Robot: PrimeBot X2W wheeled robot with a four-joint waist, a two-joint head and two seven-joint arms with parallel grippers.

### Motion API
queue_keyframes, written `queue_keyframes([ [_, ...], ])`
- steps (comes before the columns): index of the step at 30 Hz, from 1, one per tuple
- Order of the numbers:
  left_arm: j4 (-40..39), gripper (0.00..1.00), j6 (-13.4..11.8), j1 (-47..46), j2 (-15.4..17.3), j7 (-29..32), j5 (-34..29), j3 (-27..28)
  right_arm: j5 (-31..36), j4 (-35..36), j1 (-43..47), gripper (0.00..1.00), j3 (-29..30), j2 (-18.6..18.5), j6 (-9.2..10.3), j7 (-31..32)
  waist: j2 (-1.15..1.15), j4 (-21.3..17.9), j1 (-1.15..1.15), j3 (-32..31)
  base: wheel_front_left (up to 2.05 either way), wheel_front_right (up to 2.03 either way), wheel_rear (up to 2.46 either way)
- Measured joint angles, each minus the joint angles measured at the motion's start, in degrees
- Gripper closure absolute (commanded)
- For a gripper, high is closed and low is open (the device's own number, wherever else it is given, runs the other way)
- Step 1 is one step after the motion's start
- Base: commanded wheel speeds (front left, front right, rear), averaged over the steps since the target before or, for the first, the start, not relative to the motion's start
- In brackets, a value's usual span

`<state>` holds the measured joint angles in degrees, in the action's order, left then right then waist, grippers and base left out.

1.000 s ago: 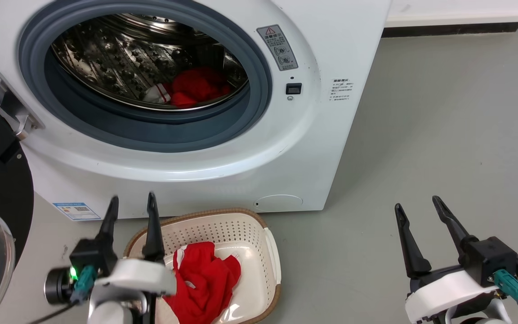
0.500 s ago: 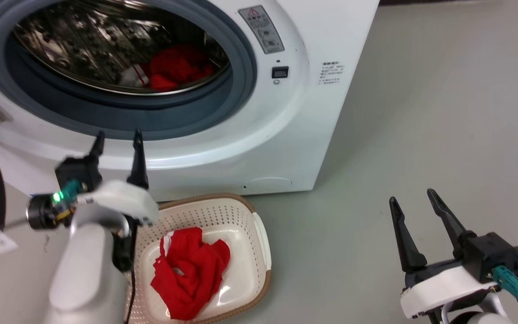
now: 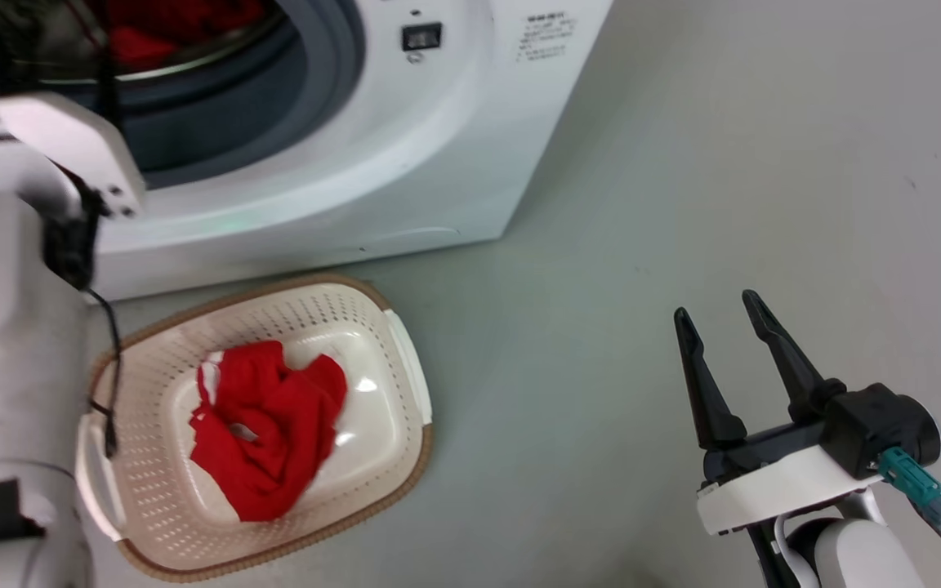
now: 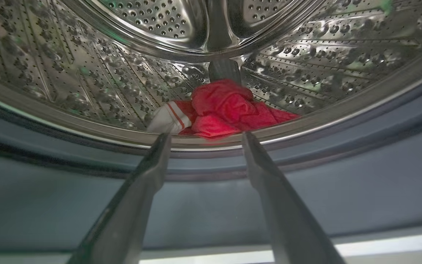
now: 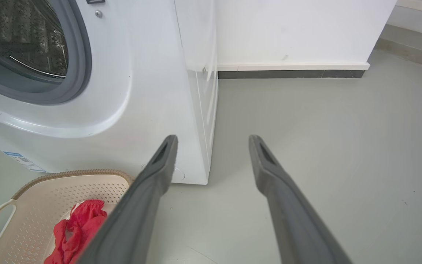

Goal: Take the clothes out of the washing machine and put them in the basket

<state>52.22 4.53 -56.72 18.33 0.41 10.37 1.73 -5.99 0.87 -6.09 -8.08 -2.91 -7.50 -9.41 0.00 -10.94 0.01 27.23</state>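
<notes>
While the left pincer (image 4: 205, 135) (spread) points into the washing machine (image 4: 379, 165), the clothes (image 4: 229, 110) lie crosswise.

The washing machine (image 3: 356, 163) runs off the head view's top and left edges, leaving the clothes (image 3: 168, 20) in its drum a red sliver; its labels (image 3: 548, 37) are too small to read. In front of it, the left forearm's cable hangs over the basket's (image 3: 299, 306) left rim. In the left wrist view, the drum lip (image 4: 324, 119) hides the clothes' lower part. In the right wrist view, the right tool's (image 5: 213, 137) finger covers part of the basket's garment (image 5: 73, 227).
</notes>
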Motion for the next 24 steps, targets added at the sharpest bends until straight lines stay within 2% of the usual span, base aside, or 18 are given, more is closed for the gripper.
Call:
queue_keyframes([
  [11,5.08,0.0,0.26,-13.83,8.13,11.49,-0.33,-0.49,-2.99,-3.12,-3.37,0.0,-3.2,-0.01,0.0,-3.22,0.0,-6.38,0.0,9.7,0.0,0.0,0.0],
  [21,5.32,0.0,-2.04,-21.51,14.69,25.74,-2.59,-2.18,-4.66,-4.26,-3.76,0.0,-5.46,-0.01,0.0,-4.67,0.0,-12.34,0.0,14.76,0.0,0.0,0.0],
  [24,5.03,0.0,-2.83,-22.48,15.71,29.95,-2.55,-2.18,-4.86,-4.48,-3.62,0.0,-5.91,-0.01,-0.01,-4.75,0.0,-13.62,0.0,15.51,0.0,0.0,0.0],
])
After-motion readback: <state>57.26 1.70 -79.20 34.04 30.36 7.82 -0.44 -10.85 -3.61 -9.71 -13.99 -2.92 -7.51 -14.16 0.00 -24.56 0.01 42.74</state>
